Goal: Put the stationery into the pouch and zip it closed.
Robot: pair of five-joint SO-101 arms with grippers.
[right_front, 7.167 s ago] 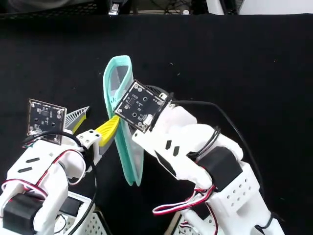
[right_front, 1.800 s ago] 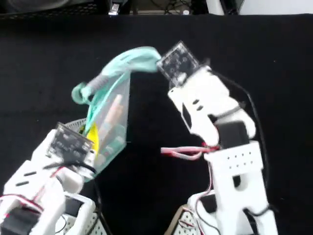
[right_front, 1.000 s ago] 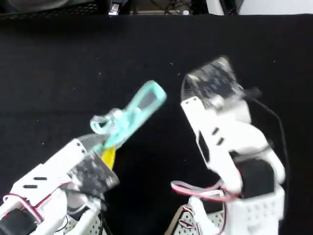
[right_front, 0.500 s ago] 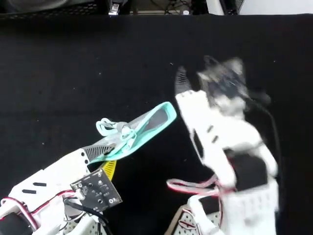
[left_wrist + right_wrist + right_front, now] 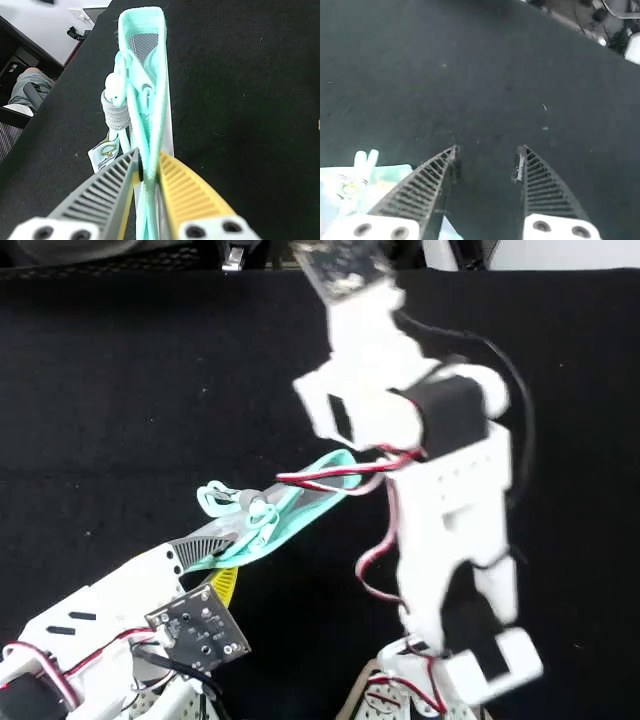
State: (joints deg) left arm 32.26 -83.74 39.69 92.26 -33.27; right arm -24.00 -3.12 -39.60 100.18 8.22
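While the left end effector is clamping one short end of the teal pouch between its grey and yellow fingers, the pouch is stretching straight away from those fingers, seen edge-on. Its long axis is running from the near left corner of the black table toward the table's middle. The left arm is the nearer one, since it is already gripping the pouch. The right end effector is hanging with its fingers apart and nothing between them, over bare table toward the far edge. The pouch is lying back from its tips, beside the base of its grey finger, so any pull on the zip would probably need it to come back toward the pouch first.

The left wrist view is showing a looped cord with a grey bead hanging off one side of the pouch, and a small tag below it. The high view is showing the right arm crossing above the pouch's far end. Whether the zip is closed is not clear from any view.
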